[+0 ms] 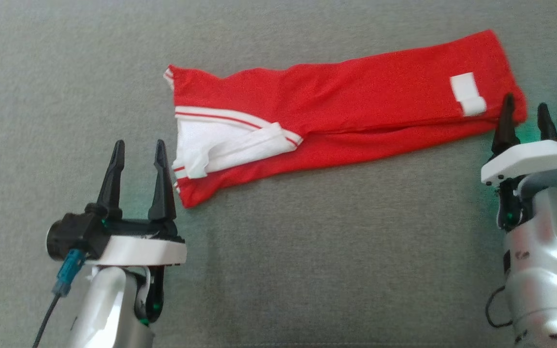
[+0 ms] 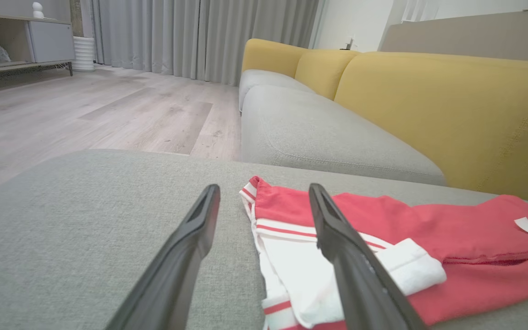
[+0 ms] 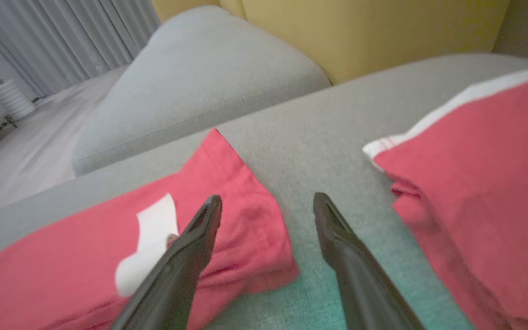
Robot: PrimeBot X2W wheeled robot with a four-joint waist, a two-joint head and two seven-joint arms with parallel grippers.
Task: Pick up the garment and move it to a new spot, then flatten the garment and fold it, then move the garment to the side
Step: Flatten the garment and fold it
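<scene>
Here the red, white-trimmed garment [image 1: 356, 96] lies folded long; left tool [image 1: 139, 145] and right tool [image 1: 525, 102] gape empty.

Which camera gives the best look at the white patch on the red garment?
The head view: the white patch lies whole and sharp near the right end of the garment. The right wrist view has it closer but blurred and partly hidden. The left wrist view catches a sliver at its right edge.

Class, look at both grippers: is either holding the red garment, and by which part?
Nothing is held. The left gripper is open beside one end of the red garment, the right gripper open at the other end.
</scene>
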